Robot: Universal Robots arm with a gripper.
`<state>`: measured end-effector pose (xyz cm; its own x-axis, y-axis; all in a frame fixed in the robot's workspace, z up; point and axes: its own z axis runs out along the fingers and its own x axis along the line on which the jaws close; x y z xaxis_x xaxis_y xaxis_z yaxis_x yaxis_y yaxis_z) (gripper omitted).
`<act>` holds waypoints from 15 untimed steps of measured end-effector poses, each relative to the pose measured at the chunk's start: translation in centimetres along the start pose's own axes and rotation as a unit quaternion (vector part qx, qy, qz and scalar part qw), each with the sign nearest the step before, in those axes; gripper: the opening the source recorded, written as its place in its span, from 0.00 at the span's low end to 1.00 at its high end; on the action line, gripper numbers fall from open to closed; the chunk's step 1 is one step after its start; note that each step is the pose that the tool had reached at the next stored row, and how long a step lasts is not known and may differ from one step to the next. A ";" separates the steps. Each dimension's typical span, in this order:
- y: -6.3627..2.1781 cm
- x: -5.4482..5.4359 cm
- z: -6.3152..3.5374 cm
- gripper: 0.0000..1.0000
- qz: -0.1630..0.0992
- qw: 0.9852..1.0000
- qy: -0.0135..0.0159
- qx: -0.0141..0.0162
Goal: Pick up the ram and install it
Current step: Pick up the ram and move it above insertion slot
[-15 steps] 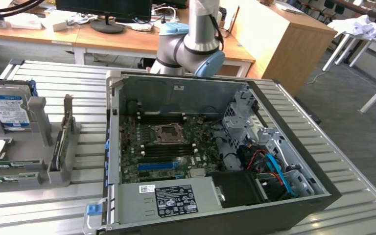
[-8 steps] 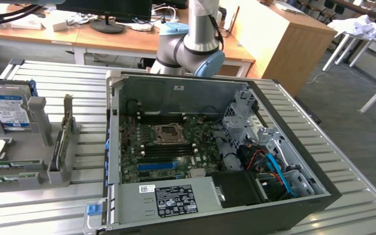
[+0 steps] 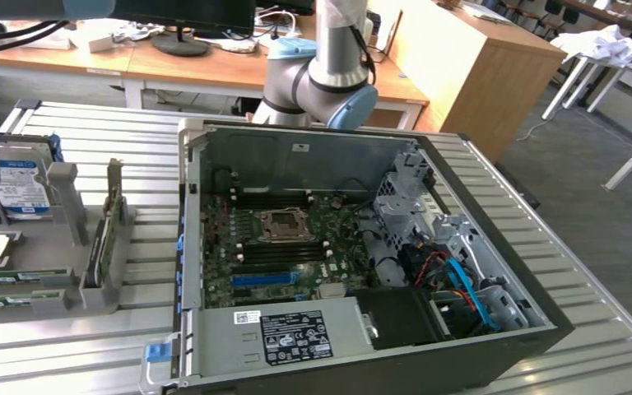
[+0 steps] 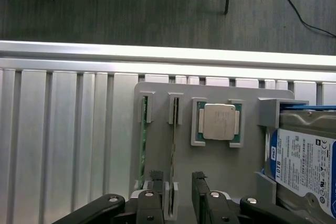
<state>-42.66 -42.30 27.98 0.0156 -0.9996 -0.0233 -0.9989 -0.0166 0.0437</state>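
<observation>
Wrist view: my fingers (image 4: 198,184) are wide apart, one on each side of the ram (image 4: 173,150), and they hold nothing. The ram stands on its edge in a slot of the gray holder (image 4: 247,145), near the processor chip (image 4: 219,121). I think it is light, thin, stiff and easy to break, so I would pinch its two flat sides gently.

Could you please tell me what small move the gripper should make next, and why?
Probably lower straight down. The open gripper hangs above the gray holder, and its fingers appear to sit on either side of the ram stick, which stands on edge in its slot and is not yet touched.
</observation>
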 end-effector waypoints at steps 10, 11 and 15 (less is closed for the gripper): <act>-0.05 0.0 1.11 0.36 0.000 1.000 0.000 0.000; -0.05 0.0 1.20 0.36 0.000 1.000 0.000 0.000; -0.06 0.0 1.45 0.36 0.000 1.000 0.000 0.000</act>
<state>-42.66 -42.30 26.52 0.0156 -0.9996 -0.0232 -0.9989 -0.0166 0.0438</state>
